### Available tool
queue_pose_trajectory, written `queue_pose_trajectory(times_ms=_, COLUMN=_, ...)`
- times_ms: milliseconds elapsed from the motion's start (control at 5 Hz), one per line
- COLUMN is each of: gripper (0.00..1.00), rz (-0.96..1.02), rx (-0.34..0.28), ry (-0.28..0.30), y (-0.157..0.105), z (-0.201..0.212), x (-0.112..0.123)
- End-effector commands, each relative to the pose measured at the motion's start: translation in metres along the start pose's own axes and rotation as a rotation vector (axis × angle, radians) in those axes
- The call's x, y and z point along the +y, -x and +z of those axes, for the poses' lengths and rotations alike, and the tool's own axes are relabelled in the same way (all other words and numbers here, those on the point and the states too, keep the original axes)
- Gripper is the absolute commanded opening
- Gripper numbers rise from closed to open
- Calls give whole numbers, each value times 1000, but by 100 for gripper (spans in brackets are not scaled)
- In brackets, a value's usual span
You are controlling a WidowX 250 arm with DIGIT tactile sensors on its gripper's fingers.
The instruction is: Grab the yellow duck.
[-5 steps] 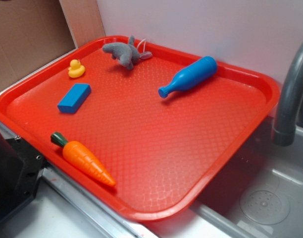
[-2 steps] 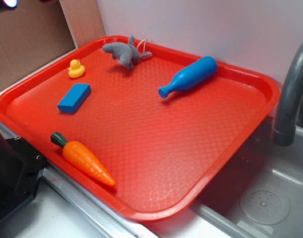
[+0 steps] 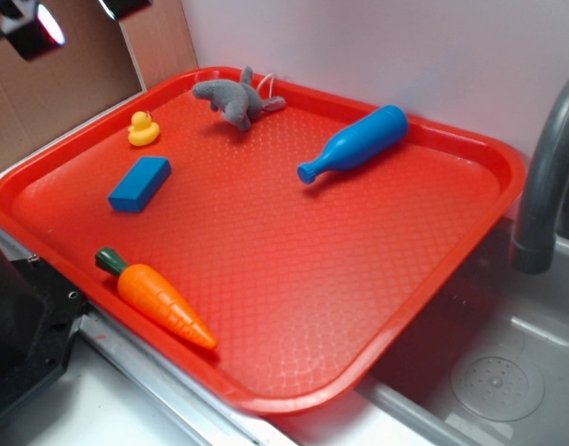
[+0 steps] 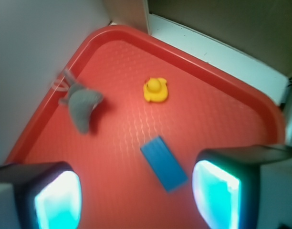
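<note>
a: where is the yellow duck [image 3: 143, 129]?

b: it sits on the red tray [image 3: 433, 279], in the far left corner. the blue block [image 3: 139, 183] is just beside it, a bit nearer. the grey plush toy [image 3: 234, 100] is to its right, by the far rim.

a: is the gripper [image 4: 136, 193] holding it?

b: no. the gripper is high up over that corner and holds nothing. its two pads [image 4: 216, 191] are wide apart. from the wrist view the duck [image 4: 155, 89] is out in front, past the blue block [image 4: 164, 163].

a: will the duck be hard to grab?

b: i think it is very light and a bit squishy. it looks shiny, so it may slip. it is tiny too, so it could pop out.

a: where should the pads go?

b: on the two sides of its round body, low down, not on the head or beak. nothing touches it, so there is room.
</note>
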State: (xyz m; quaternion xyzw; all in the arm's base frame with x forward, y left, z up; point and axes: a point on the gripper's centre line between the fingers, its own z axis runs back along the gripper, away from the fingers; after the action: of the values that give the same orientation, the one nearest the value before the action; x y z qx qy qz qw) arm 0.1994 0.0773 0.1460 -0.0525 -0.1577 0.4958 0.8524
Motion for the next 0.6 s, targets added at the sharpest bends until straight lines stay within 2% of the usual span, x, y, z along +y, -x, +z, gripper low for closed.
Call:
queue_pose_trajectory(times_ms=0, gripper=100, rz=109, rx=-105, ry=-39, y=-34, z=-40, x=9)
queue_pose_trajectory(times_ms=400, gripper=100, rz=144, rx=-154, ry=-175, y=-58, z=-92, x=21)
